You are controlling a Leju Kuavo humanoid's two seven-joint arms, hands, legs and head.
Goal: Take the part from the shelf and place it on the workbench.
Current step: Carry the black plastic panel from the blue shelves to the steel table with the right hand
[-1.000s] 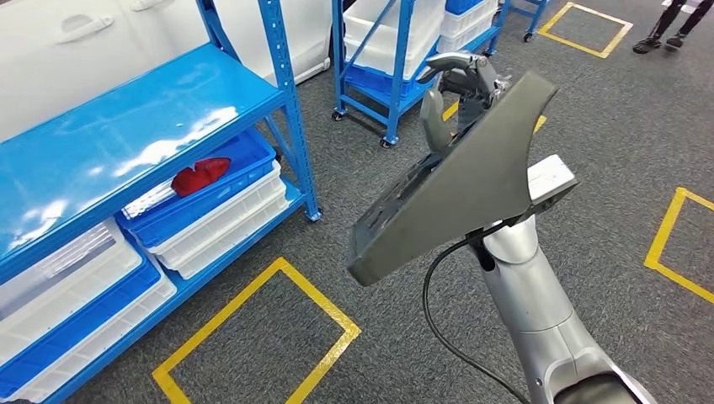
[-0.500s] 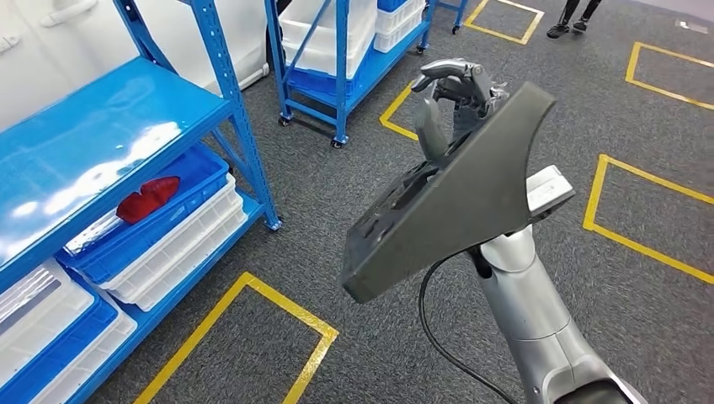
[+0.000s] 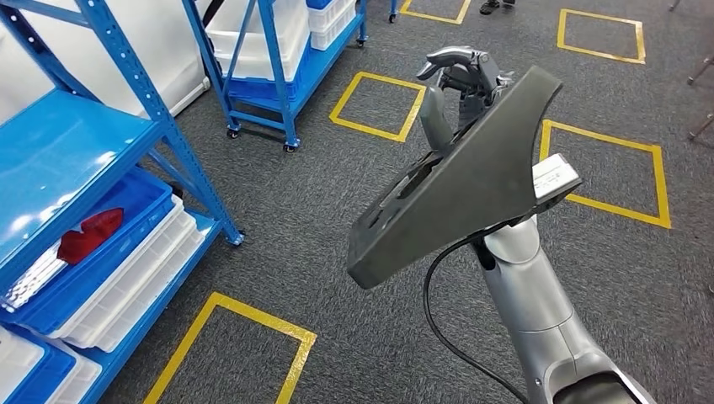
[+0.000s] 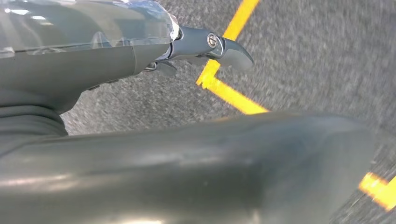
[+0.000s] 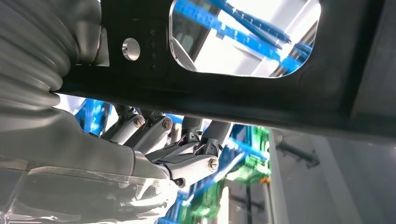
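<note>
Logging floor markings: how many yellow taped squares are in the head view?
5 squares: one lower left by the shelf, one centre beyond the robot hand, one right of it, two at the top edge. Others may be hidden.

From my head view the flat dark grey plastic part [image 3: 459, 181] hides the right hand's [image 3: 459, 88] palm. Blue metal shelf [image 3: 80, 151] cut off at frame left. Left wrist view: grey carpet floor [image 4: 303, 60] motion-blurred.
</note>
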